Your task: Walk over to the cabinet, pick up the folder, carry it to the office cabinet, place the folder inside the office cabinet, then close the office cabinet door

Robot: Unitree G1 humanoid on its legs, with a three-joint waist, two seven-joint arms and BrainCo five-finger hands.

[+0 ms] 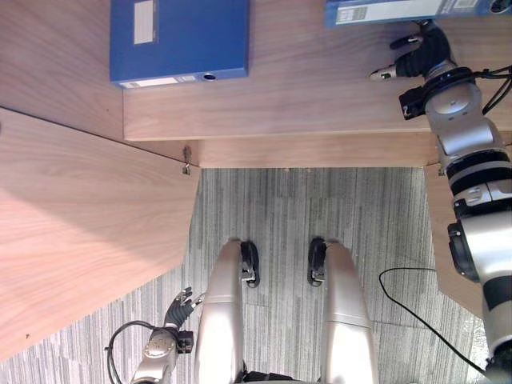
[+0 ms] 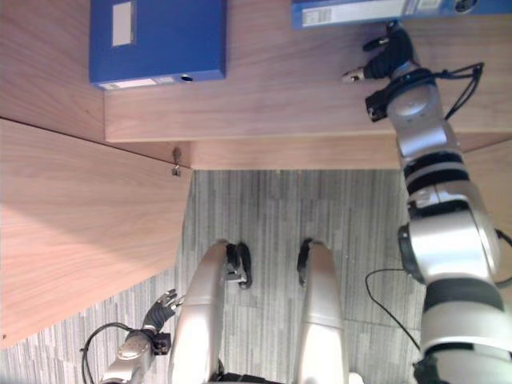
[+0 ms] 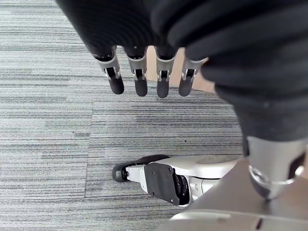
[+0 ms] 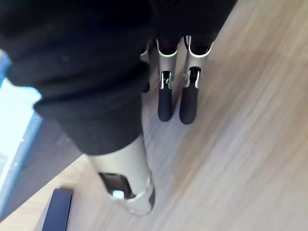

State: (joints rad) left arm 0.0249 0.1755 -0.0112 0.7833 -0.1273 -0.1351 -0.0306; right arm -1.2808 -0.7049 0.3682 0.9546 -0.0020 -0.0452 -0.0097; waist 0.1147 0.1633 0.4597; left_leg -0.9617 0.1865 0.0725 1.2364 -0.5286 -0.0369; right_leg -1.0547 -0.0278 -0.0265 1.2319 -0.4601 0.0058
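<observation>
Upper right of the head views, the right hand (image 1: 422,54) lies over the wooden shelf inside the cabinet, just below a blue folder (image 1: 412,10) that runs off the top edge. Its wrist view shows the fingers (image 4: 166,103) straight over bare wood, thumb apart, nothing held. A pale blue-white edge at far left of that view is prob. the same folder. Fingertips look v. close to the folder's near edge in the head views, but contact can't be confirmed.

A second blue folder (image 1: 180,40) lies flat at upper left of the frame, well apart from that hand. The left hand (image 1: 182,308) hangs at lower left over the grey carpet (image 1: 280,208), fingers (image 3: 139,84) straight & relaxed, empty. A big wood panel (image 1: 80,240) takes the left side, w/ a small metal fitting (image 1: 186,168) at its corner. It's poss. an open door, not sure.

Step in hand, as I read it: placing in the office cabinet, folder just released. Robot is at the cabinet, folder already put in & let go.

Next move calls for drawing the open hand back out of the cabinet, leaving the folder. Robot backs off & straightens up, then the cabinet is to be closed. Folder is broad & flat, so a shallow pinch at the edge may let it droop or slip.
</observation>
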